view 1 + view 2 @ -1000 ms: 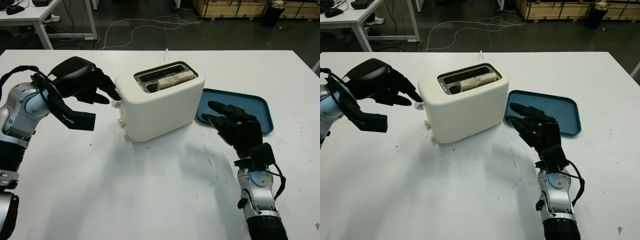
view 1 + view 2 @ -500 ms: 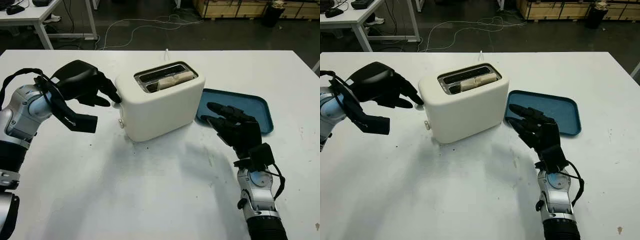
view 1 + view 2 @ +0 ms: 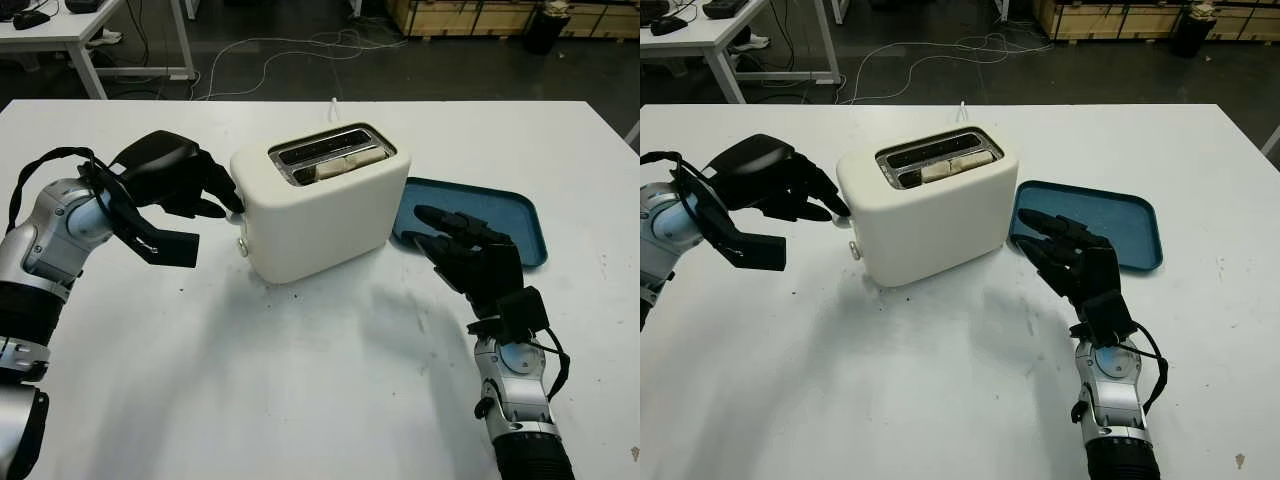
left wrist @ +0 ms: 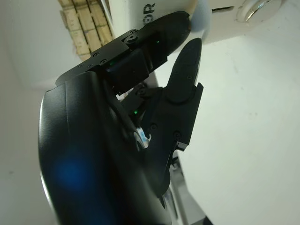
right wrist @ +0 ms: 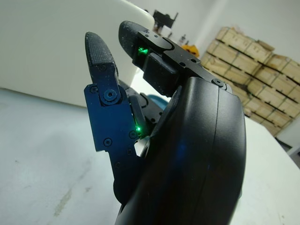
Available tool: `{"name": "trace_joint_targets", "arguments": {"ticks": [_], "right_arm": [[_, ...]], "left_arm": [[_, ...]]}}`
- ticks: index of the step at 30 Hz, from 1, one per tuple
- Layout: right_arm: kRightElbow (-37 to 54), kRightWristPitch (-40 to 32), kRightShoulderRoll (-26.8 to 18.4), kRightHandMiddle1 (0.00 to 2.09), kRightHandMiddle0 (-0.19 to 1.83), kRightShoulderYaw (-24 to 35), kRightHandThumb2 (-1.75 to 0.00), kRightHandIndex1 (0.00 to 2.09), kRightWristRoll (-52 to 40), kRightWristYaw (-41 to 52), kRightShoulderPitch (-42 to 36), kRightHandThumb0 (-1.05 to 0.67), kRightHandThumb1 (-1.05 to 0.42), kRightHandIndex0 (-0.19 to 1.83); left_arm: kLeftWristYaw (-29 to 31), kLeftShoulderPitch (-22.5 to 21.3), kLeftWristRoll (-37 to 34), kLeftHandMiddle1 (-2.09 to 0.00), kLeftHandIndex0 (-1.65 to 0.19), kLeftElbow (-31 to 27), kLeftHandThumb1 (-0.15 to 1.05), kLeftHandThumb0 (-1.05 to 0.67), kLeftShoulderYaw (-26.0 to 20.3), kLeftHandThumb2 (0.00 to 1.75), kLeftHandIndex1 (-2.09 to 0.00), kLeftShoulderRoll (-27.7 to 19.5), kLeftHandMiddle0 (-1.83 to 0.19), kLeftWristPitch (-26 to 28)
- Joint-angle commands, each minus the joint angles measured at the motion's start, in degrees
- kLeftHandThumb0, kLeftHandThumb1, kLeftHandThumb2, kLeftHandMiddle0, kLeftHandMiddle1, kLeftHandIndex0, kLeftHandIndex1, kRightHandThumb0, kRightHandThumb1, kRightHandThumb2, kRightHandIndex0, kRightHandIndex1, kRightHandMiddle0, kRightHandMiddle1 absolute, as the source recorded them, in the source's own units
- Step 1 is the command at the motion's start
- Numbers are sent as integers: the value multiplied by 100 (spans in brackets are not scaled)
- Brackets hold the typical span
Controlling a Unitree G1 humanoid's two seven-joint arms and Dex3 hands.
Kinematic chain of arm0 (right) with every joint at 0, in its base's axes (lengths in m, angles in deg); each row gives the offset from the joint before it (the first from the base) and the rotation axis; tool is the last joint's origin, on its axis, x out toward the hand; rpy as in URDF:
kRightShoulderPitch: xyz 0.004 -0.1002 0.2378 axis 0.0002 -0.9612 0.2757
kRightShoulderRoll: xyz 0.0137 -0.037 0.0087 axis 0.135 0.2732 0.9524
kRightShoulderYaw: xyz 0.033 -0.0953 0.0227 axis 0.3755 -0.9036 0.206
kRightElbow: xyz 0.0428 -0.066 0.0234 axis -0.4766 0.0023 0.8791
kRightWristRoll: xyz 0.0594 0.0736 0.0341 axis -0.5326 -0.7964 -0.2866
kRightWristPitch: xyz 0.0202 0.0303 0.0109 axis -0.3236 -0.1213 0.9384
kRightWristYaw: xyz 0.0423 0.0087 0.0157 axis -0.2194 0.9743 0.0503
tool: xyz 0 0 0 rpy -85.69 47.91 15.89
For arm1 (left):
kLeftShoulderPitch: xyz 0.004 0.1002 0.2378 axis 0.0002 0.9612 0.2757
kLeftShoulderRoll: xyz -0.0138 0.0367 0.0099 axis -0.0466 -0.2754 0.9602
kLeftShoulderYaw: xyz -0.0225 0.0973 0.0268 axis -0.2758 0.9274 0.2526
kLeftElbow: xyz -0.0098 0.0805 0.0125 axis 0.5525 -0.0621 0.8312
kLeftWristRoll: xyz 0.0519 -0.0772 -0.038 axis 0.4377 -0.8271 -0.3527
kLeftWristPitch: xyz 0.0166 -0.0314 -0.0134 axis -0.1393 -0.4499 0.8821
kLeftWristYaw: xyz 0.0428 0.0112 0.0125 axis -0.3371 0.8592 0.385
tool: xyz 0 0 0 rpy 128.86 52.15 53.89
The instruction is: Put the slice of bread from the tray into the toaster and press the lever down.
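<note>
A white toaster [image 3: 320, 215] stands mid-table with the slice of bread [image 3: 350, 162] sitting low in its near slot. My left hand [image 3: 215, 195] is at the toaster's left end, mostly closed, with its fingertips [image 4: 161, 35] on the pale lever knob [image 4: 202, 18]. The lever [image 3: 234, 214] shows just under those fingers. My right hand [image 3: 450, 235] is open above the table to the right of the toaster, at the near-left corner of the blue tray [image 3: 510, 215], which holds nothing. The toaster's side [image 5: 47, 47] looms just past the right hand.
The toaster's white cord [image 3: 332, 103] runs off the table's far edge. Bare white tabletop [image 3: 300, 380] stretches in front of the toaster. Beyond the table lie floor cables, another table at the far left, and wooden crates at the back.
My left hand has come down and in against the toaster's left end, onto the lever. The bread sits a little lower in the slot. The right hand has not moved.
</note>
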Motion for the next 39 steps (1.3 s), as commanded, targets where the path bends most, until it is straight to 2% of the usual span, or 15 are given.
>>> {"name": "trace_joint_targets", "arguments": {"ticks": [1,9,11,12,15,18,19,20,23,30,34,39], "right_arm": [[-30,110,39,0,102,41,0,0,-35,3,10,-49,-86,111],[-98,218,27,0,102,54,0,0,-25,28,19,-47,-87,111],[-90,196,29,0,102,61,0,0,-42,37,13,-47,-87,111],[-80,169,27,0,102,63,0,0,-26,22,3,-46,-87,111],[-94,161,19,0,102,76,0,0,-1,13,-11,-45,-87,111],[-86,165,1,0,102,82,0,1,24,13,-19,-45,-87,112],[-84,173,-8,0,102,86,0,1,18,26,-18,-47,-87,113],[-88,181,-14,0,102,91,0,1,6,40,-16,-47,-87,113],[-115,177,-2,0,102,115,0,1,-43,63,-8,-47,-86,114],[-108,141,28,0,103,93,0,1,-28,63,-12,-46,-86,113],[-93,109,33,0,103,86,0,1,-21,55,-17,-46,-87,113],[-55,98,21,0,103,72,0,0,44,16,-32,-45,-87,113]], "left_arm": [[-50,112,92,-129,-134,114,84,-23,189,0,-4,169,-102,-140],[-404,329,56,-131,-135,426,82,-20,332,1,-4,447,-103,-142],[-508,428,120,-121,-129,455,86,-20,387,1,-1,581,-99,-10],[-773,510,292,-113,-125,539,87,-18,472,1,-1,739,-97,49],[-1708,677,979,-121,-123,872,91,-19,872,1,-1,1214,-91,304],[-2611,748,1619,-116,-120,1411,91,-18,1425,0,0,1680,-87,538],[-2812,784,1716,-113,-120,1552,90,-18,1564,0,-1,1801,-87,552],[-2955,816,1759,-120,-123,1660,89,-16,1664,0,-2,1884,-89,533],[-2994,901,1647,-130,-121,1768,90,-14,1805,1,-1,1979,-86,546],[-2904,941,1599,-107,-115,1655,92,-15,1830,3,0,1871,-86,777],[-3046,935,1620,-112,-120,1587,90,-14,1831,1,-2,1806,-87,776],[-2992,896,1577,-98,-118,1559,91,-15,1834,1,-1,1771,-89,791]]}}
